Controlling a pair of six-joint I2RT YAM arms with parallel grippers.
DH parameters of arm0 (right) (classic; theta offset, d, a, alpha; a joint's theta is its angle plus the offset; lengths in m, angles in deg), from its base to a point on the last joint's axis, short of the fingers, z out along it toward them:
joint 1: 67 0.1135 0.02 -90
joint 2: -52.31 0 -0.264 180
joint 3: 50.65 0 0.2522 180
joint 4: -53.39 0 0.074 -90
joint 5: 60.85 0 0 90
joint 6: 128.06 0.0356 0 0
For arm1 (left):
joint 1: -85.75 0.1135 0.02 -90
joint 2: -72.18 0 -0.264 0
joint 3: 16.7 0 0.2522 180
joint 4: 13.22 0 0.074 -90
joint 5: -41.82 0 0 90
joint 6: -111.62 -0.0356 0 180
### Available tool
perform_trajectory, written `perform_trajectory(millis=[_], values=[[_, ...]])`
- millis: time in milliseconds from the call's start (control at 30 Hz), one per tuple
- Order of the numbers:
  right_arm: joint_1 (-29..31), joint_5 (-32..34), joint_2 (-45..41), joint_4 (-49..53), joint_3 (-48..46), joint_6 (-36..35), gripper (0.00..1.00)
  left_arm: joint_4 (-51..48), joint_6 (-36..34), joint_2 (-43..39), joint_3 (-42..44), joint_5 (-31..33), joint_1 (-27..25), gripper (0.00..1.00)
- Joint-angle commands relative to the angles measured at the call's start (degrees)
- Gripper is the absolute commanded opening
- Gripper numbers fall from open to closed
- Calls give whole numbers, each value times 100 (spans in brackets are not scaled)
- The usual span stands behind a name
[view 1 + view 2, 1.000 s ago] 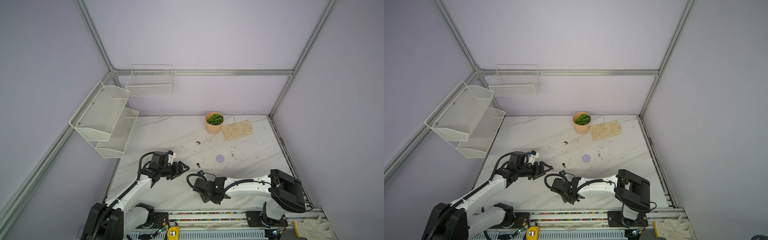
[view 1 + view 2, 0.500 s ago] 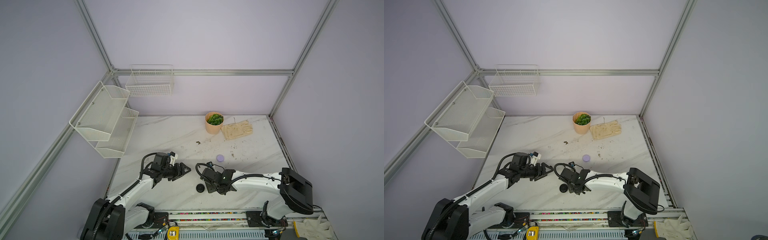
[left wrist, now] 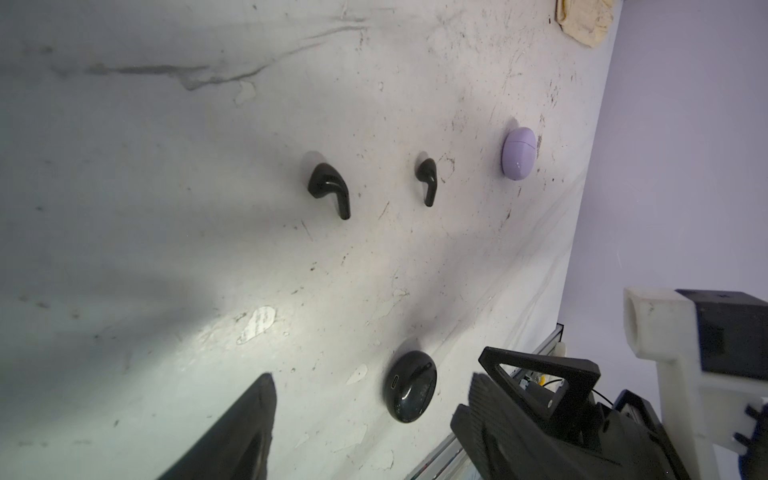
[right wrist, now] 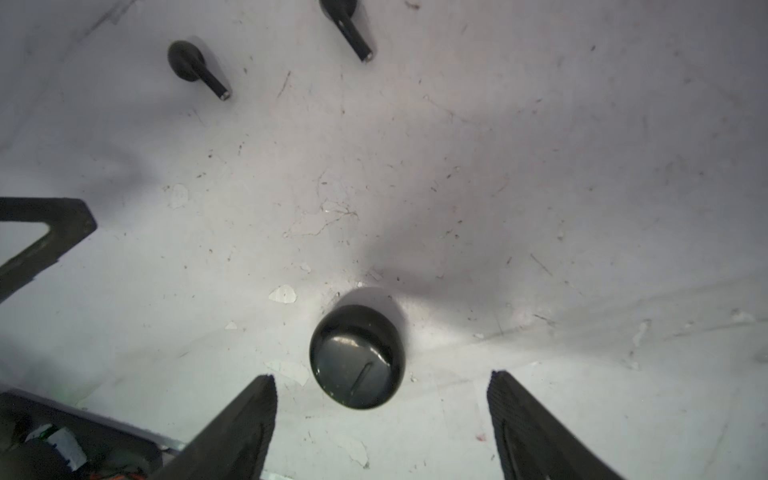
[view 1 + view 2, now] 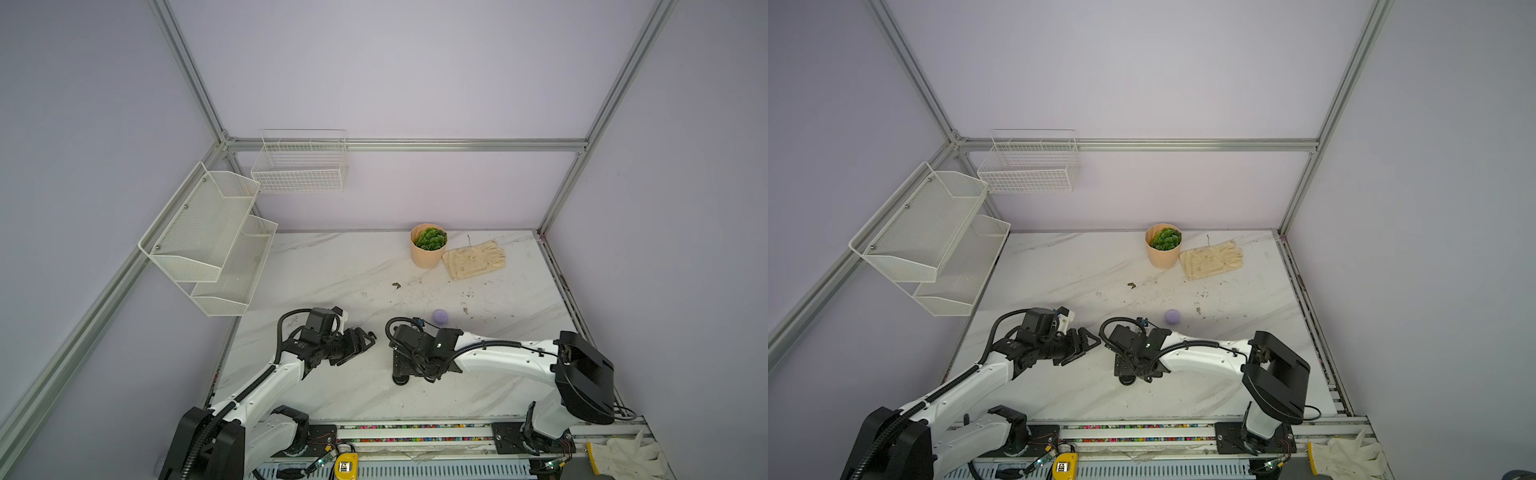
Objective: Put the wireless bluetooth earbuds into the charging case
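Note:
Two black earbuds (image 3: 330, 189) (image 3: 428, 178) lie loose on the marble table, also seen in the right wrist view (image 4: 195, 66) (image 4: 347, 25). The black charging case (image 4: 357, 357), a closed round puck, rests on the table near the front (image 5: 400, 380) (image 5: 1126, 380). My right gripper (image 4: 382, 376) hangs open over it, a finger on either side, neither touching. My left gripper (image 3: 372, 386) is open and empty, to the left of the case (image 3: 411, 386), pointing right in both top views (image 5: 370, 338) (image 5: 1090, 338). A closed lilac case (image 3: 517, 153) sits further back.
A potted plant (image 5: 428, 249) and a cream glove (image 5: 473, 259) sit at the back of the table. White wire shelves (image 5: 208, 237) and a basket (image 5: 299, 166) hang on the left and back walls. The rail (image 5: 415, 428) runs along the front edge.
My right gripper has let go of the black case, leaving it on the table, and its jaws have spread wide. The left gripper has barely moved.

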Motion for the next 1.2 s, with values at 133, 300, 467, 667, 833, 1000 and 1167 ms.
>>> perform_trajectory(millis=[133, 300, 467, 667, 833, 1000, 1167], values=[[131, 11, 722, 478, 621, 395, 83, -104, -319, -248, -93, 225, 5, 74], [173, -139, 1133, 629, 812, 293, 79, -60, -357, -312, -69, 180, 7, 74], [192, 129, 1230, 994, 879, 388, 71, 27, -348, -349, -14, 127, 5, 74], [217, 355, 1159, 1334, 1028, 411, 69, 115, -348, -314, -2, 75, 5, 74], [265, 427, 1115, 1494, 1074, 424, 69, 162, -348, -286, 7, 39, 9, 74], [277, 415, 968, 1530, 882, 485, 68, 209, -348, -292, 16, -4, 12, 74], [297, 392, 801, 1525, 672, 504, 68, 247, -340, -279, 18, -49, 13, 74]])
